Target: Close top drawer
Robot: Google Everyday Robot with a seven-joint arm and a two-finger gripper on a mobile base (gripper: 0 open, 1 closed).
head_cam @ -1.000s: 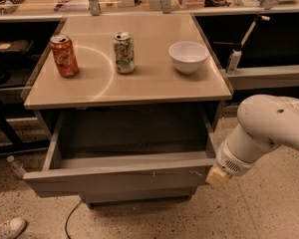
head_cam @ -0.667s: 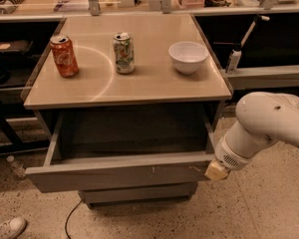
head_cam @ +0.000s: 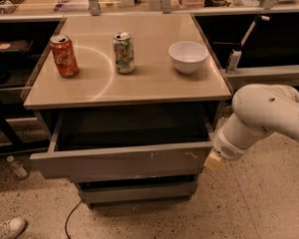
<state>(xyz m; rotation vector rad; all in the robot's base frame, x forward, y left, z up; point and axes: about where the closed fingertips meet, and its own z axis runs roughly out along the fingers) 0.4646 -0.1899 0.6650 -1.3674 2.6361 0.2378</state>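
We see the top drawer (head_cam: 122, 162), a wide, flat grey front with pale scratches right of centre, standing pulled out beneath the smooth tan tabletop (head_cam: 139, 81). The tool (head_cam: 214, 162), a pale blunt tip on a rounded white arm (head_cam: 261, 113), sits at the drawer's right end; whether it is released or clenched we cannot tell. Above the drawer stand a red can (head_cam: 64, 56), a green-white can (head_cam: 123, 53) and a round white bowl (head_cam: 188, 57). Below it lies speckled floor (head_cam: 259, 203).

Speckled terrazzo floor (head_cam: 259, 208) around the bench (head_cam: 154, 86). Dark shelving (head_cam: 10, 59) left of bench, cluttered counter (head_cam: 40, 1) behind it, grey ledge (head_cam: 269, 73) to its right. Warm light. Plastic bottle (head_cam: 16, 167) on floor at lower left. Jaws low at bench's right front.
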